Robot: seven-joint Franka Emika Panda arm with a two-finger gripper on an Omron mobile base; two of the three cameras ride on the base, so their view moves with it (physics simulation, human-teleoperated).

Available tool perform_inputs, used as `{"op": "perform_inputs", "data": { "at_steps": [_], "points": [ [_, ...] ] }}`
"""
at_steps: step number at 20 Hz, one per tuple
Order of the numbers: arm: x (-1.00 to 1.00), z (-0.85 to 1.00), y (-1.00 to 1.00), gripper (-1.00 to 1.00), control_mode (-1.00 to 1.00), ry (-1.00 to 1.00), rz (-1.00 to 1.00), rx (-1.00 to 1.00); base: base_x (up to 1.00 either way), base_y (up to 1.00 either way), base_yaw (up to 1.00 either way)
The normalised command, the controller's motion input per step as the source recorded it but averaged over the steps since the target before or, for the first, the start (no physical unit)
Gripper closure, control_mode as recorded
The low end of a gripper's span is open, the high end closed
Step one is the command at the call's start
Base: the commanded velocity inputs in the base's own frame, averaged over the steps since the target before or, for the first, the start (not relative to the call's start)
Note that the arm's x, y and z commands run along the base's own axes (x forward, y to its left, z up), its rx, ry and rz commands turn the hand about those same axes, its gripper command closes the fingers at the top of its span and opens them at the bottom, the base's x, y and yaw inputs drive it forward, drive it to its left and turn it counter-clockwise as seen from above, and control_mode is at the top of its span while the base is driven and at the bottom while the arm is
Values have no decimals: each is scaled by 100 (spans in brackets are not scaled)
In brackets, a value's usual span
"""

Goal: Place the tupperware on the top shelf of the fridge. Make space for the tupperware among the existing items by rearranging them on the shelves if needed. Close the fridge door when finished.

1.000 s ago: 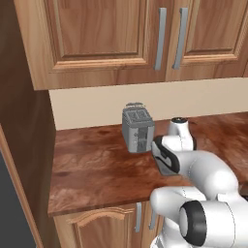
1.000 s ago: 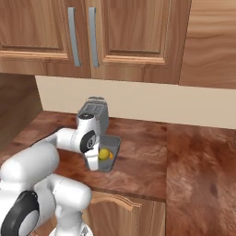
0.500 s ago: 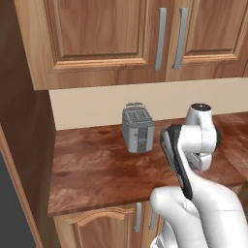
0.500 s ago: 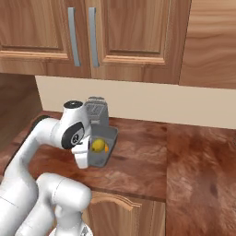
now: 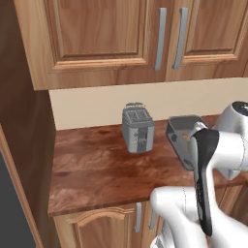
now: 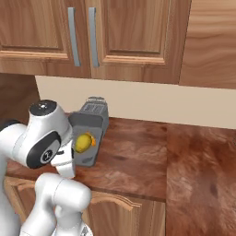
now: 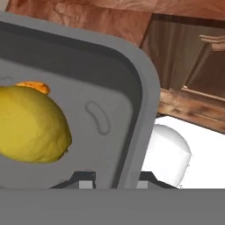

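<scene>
tupperware (image 5: 184, 138) tilted, raised above counter (image 5: 97, 169) | toaster (image 5: 138, 130) beside, left

No readable text, label, brand or number on anything here.

One tupperware (image 6: 87, 140) is in sight, with one yellow food piece (image 7: 30, 125) and one orange piece (image 7: 34, 87) inside it, and one silver toaster (image 5: 137, 128) stands on the one wooden tabletop (image 5: 97, 169). Above hang two cabinet doors (image 5: 99, 36) carrying two vertical bar handles (image 5: 161, 38), one on each. Two arched cabinet fronts show below the tabletop, and one pincer (image 7: 112, 180) appears in the hand view.
</scene>
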Motion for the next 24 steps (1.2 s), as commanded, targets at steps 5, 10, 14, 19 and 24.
{"op": "perform_inputs", "data": {
  "at_steps": [5,10,14,19,24],
  "points": [
    [-52,49,36,100,-100,0,16,-4,0,0,0],
    [-5,15,5,100,-100,0,6,-1,0,0,0],
    [0,0,0,100,100,0,0,0,-8,1,1],
    [0,0,0,100,100,0,0,0,-91,9,25],
    [0,0,0,100,100,0,0,0,-100,6,39]
  ]
}}
